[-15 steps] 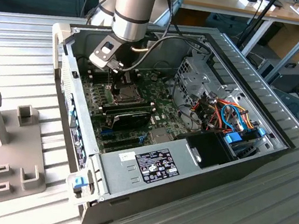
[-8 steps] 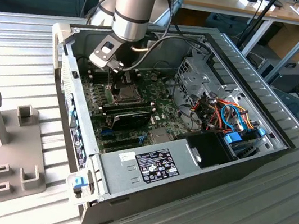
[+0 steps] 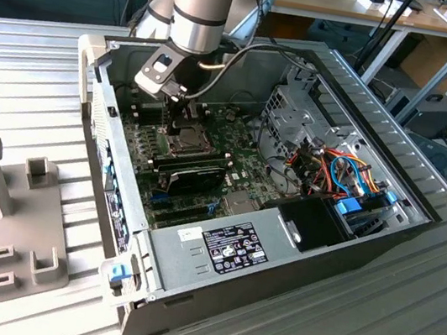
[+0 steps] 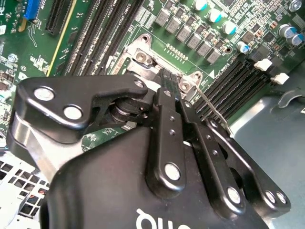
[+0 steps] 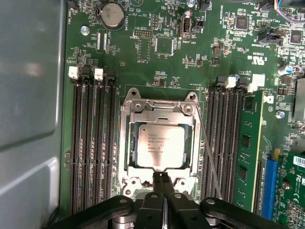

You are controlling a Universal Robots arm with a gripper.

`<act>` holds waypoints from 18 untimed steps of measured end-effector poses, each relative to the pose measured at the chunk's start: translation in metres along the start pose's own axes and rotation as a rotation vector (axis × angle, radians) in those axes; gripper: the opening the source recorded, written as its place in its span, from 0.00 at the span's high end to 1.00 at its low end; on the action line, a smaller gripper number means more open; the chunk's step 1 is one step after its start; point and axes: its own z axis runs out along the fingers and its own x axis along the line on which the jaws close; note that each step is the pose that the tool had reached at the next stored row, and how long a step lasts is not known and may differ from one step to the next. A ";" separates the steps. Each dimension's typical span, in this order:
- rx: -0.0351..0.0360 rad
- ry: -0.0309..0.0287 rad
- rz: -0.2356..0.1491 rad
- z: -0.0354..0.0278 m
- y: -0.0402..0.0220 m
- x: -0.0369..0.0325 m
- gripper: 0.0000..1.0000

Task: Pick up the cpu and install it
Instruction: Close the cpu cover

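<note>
In the first wrist view the cpu (image 5: 161, 145), a small square chip with a dull silvery top, lies flat in the socket, with the hinged metal frame (image 5: 159, 110) around it. My gripper (image 5: 162, 177) is shut, its two black fingers pressed together with nothing between them, the tips just at the socket's edge beside the cpu. The second wrist view shows the gripper (image 4: 165, 76) over the socket frame (image 4: 143, 52), hiding the cpu. In the exterior view the gripper (image 3: 182, 114) reaches down into the open computer case (image 3: 278, 253), above the motherboard socket.
Black memory slots (image 5: 90, 143) flank the socket, and a green memory stick (image 5: 248, 148) stands in one. A thin wire lever (image 5: 208, 152) runs along the socket. Close by are the case wall (image 5: 28, 119), drive cage (image 3: 299, 120) and power supply (image 3: 228, 245). A grey fixture (image 3: 3, 218) sits at the exterior view's left.
</note>
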 end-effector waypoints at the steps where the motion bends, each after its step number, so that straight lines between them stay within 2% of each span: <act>1: -0.0007 -0.0001 0.000 0.0005 -0.0004 0.0000 0.89; 7: -0.0011 0.0000 0.000 0.0096 -0.0009 0.0011 0.89; 18: -0.0007 -0.0008 0.000 0.0152 -0.0033 0.0020 0.89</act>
